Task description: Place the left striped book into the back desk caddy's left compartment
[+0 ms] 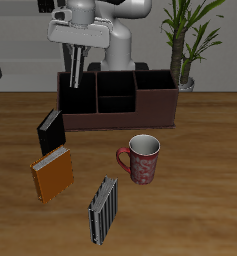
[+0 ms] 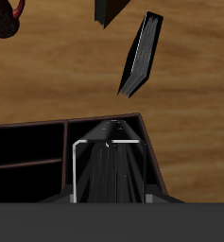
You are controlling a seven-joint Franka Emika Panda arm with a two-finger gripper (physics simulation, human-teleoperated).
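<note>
Claw (image 1: 78, 60): closed on the striped book (image 1: 78, 78), fingers pinching its top part, book hanging upright below them.
Book pos: over the back caddy (image 1: 155, 108), lower end dipping into the left bay (image 1: 80, 100); can't tell if it touches the bay floor.
Wrist cam: book (image 2: 109, 175) seen edge-on, straight down into the black-lined bay, caddy wall (image 2: 153, 165) close beside it (next bay, w/ shelf, shows alongside).
Caddy: dark red-brown, at the table's back, front facing the table's front edge.
2nd striped book (image 1: 103, 210): standing tilted near the front edge, well apart from the caddy.
Black book (image 1: 50, 130): standing on the table just in front of the caddy's end w/ the left bay; also in wrist cam (image 2: 142, 57).
Orange book (image 1: 52, 176): nearer the front than the black one, close to it.
Mug (image 1: 142, 158): red patterned, upright, mid-table, betw. caddy and 2nd striped book.
Plant (image 1: 185, 40): behind the caddy's other end.
</note>
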